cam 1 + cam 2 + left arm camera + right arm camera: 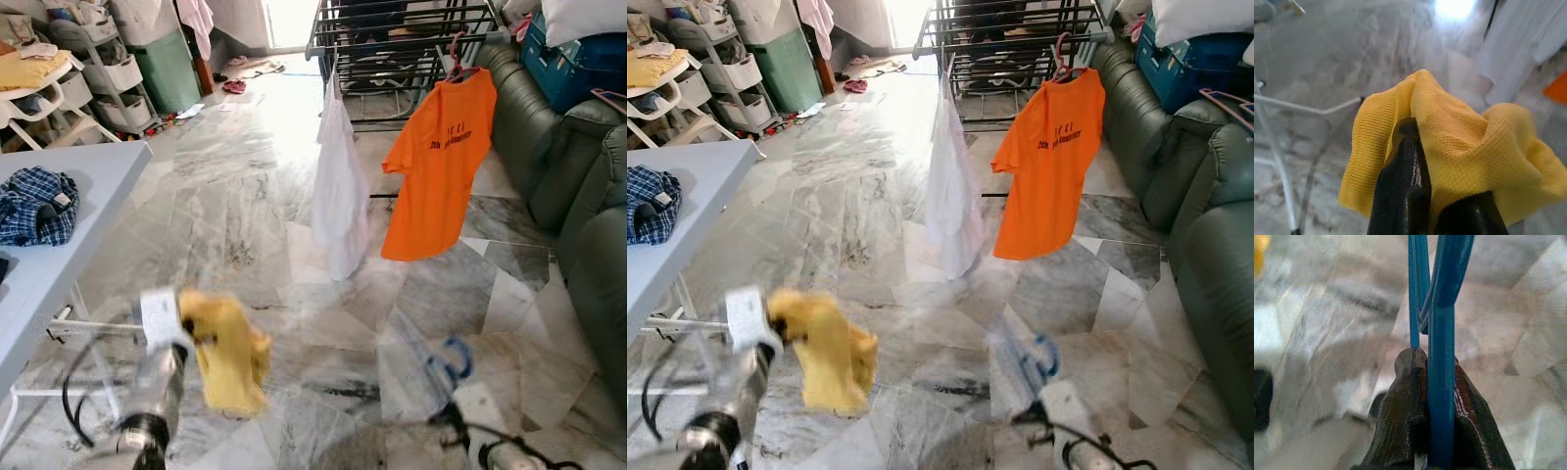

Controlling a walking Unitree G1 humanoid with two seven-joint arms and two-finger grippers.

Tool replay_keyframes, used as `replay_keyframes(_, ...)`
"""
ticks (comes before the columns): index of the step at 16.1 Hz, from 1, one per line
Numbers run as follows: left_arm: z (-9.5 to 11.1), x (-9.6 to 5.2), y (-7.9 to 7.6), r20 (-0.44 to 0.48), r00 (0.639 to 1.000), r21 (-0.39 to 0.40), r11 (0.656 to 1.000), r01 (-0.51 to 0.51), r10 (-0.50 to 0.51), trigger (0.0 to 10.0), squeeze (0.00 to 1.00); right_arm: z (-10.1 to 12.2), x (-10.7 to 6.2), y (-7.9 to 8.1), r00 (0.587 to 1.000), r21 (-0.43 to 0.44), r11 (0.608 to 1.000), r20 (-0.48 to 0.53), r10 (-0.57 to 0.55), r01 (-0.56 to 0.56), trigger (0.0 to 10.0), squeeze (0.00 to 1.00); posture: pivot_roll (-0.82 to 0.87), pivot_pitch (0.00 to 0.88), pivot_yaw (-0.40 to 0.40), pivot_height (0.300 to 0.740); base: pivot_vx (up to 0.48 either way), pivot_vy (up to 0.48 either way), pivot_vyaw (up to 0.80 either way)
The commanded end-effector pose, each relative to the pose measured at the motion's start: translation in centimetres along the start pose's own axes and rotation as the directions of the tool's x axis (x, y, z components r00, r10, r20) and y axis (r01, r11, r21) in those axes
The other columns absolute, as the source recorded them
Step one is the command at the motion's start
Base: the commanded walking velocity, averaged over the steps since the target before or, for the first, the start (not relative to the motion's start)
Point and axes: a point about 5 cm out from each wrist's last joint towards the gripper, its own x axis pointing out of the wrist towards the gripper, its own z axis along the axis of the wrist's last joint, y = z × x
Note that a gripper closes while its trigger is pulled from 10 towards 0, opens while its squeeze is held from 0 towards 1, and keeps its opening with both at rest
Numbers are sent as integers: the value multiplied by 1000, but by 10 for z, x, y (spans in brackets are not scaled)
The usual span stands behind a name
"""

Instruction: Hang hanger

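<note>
Hanger (1440,333), blue plastic, is clenched in the right gripper (1435,377) low over the marble floor (245,196), while the left gripper (1422,147) is clamped on a yellow garment (1459,147). The hook is best raised up to the drying rack (392,39), well ahead beside the orange T-shirt (441,166), whose dark chest print is too blurred to be read.

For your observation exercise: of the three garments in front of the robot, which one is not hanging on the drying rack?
The yellow garment: the left gripper holds it, while the white garment and orange T-shirt hang from the rack.
</note>
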Motion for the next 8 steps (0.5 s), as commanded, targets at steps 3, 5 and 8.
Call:
replay_keyframes(3, -22, -7, -10, -74, 995, -20, 998, 67, -69, 10000, 0, 28, 7, 12, 983, 186, 977, 131, -126, 101, 0, 0, -229, 0, 131, 740, 0, 0, 0)
replay_keyframes(5, -34, -10, -13, -132, 991, -40, 999, 29, -34, 10000, 0, 35, 10, 21, 981, 211, 971, 132, -145, 115, 0, 0, -233, 0, 130, 740, 0, 0, 0)
replay_keyframes(8, -44, -12, -24, -180, 981, -18, 998, 64, -66, 10000, 0, 40, 15, 33, 986, 217, 969, 84, -141, 120, 10000, 0, -239, 0, 121, 740, 0, 0, 0)
